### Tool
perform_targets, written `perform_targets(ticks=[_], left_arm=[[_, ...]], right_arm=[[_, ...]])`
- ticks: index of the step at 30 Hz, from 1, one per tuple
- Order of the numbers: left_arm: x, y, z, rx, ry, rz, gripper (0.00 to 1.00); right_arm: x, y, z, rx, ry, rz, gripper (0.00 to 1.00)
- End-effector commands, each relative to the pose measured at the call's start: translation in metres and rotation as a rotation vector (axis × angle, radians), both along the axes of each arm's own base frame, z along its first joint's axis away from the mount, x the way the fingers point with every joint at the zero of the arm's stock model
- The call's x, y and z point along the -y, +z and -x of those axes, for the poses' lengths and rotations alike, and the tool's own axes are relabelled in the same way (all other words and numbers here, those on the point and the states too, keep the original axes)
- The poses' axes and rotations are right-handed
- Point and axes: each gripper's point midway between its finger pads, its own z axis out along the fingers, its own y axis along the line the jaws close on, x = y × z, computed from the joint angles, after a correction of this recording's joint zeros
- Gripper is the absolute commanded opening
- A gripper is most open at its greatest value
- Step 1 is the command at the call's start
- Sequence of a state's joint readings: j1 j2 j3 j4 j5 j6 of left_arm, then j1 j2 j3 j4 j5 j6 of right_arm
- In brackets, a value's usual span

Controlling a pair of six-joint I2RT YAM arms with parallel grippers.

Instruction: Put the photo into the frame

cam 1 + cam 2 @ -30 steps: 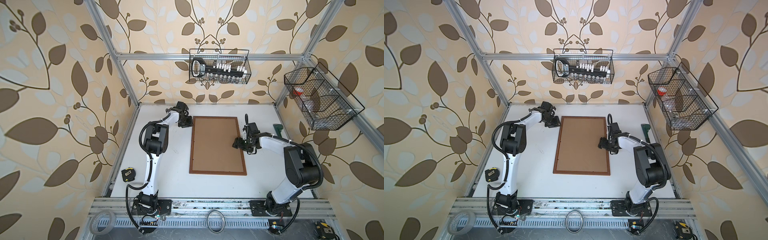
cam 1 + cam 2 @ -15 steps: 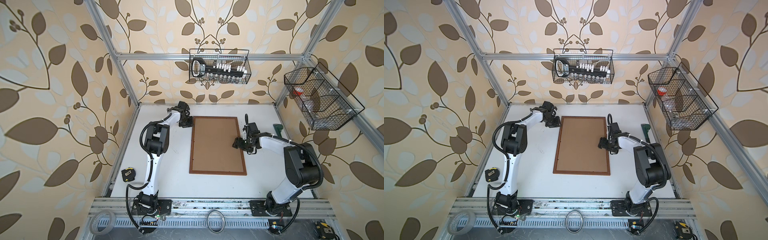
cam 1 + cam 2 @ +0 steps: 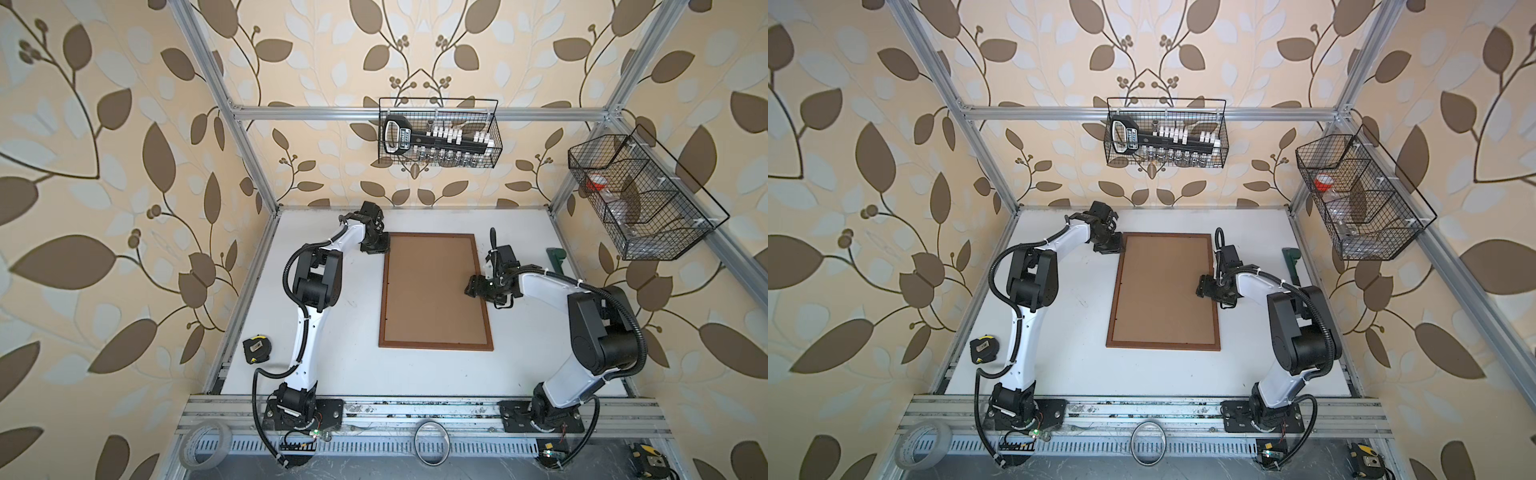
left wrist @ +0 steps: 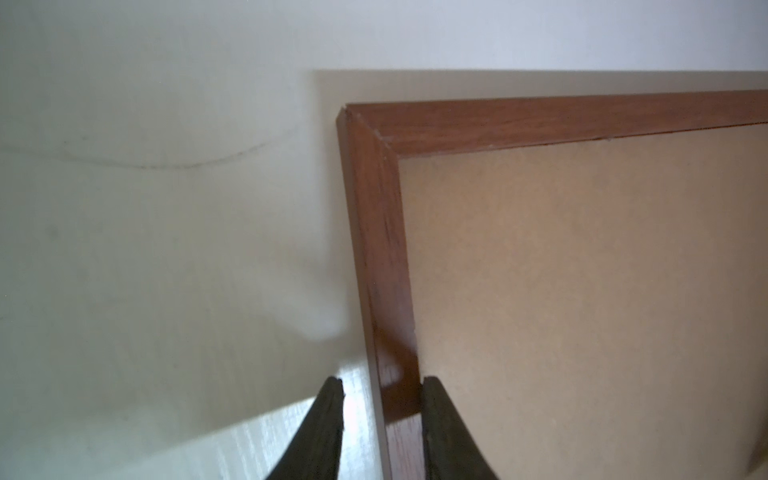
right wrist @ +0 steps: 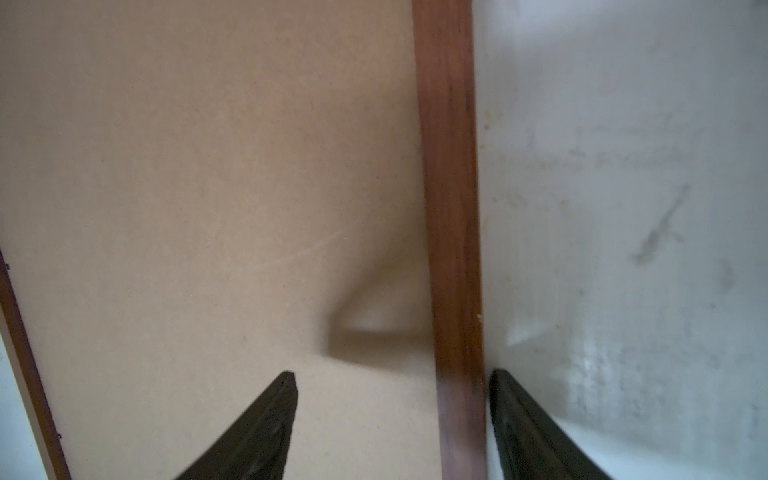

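Barely anything has shifted in a second: the left gripper [image 4: 383, 382] sits astride the left rail of the frame [image 3: 436, 345] at its far-left corner. Its jaws are apart, one finger on the backing board [image 3: 434, 291], the other clear of the wood. Right gripper [image 5: 393, 374], jaws wide, straddles the opposite long rail near its middle. Frame lies flat mid-way across the table [image 3: 353, 365], long axis running near edge to far edge. The photo appears in no view.
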State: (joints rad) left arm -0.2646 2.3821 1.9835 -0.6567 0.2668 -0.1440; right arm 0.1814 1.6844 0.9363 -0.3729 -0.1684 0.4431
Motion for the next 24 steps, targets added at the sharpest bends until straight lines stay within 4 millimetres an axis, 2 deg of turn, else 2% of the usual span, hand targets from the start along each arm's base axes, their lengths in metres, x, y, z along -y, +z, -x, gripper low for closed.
perform_targets(ticks=[1,19,22,24], left_arm=[[-0.003,-0.037,0.022,-0.091,-0.037,-0.113,0.33],[0.002,-0.086,0.051,-0.18,-0.049,-0.306,0.29],[0.011,-0.08,0.049,-0.184,-0.044,-0.262,0.29],[0.024,-0.056,0.039,-0.143,-0.038,-0.189,0.34]], right_arm=[[0.002,-0.012,0.01,-0.059,0.018,0.027,0.74],[0.003,-0.008,0.008,-0.05,0.013,0.03,0.74],[0.003,-0.006,0.008,-0.049,0.013,0.033,0.74],[0.004,-0.001,0.005,-0.044,0.01,0.037,0.74]])
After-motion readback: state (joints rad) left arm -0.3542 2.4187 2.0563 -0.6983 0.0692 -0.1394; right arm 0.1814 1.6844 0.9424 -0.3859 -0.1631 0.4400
